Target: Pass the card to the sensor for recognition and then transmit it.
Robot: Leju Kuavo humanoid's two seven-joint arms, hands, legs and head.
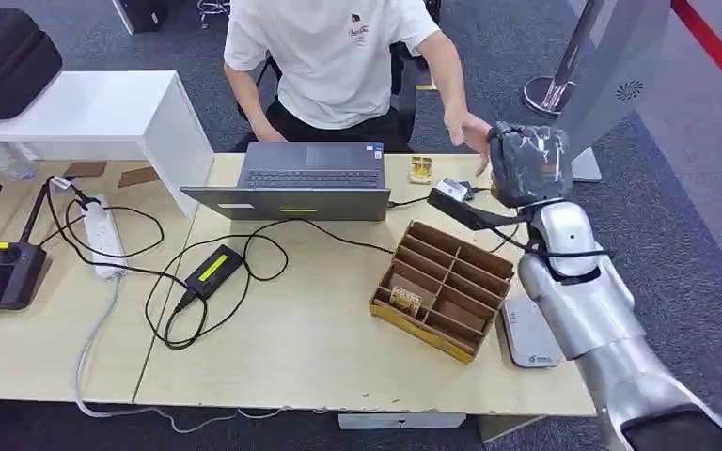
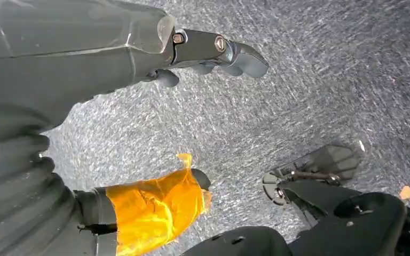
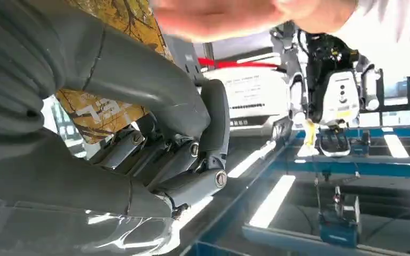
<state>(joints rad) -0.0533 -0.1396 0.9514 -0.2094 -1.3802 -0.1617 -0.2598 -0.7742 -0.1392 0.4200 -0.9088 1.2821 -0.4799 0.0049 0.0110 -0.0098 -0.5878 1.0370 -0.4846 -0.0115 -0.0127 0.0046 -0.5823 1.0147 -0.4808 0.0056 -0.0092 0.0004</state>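
right hand (image 3: 155,138) grips the card (image 3: 107,106), fingers closed; a person's hand (image 1: 467,132) just beside. left hand (image 2: 139,106) spread, empty.

Card (image 3: 115,101) is showing yellow-brown camouflage print with white lettering. Card organiser (image 1: 444,287) is showing brown. Person's shirt (image 1: 329,56) is showing white. Left hand (image 2: 85,133) is showing grey, with orange tape (image 2: 155,208).
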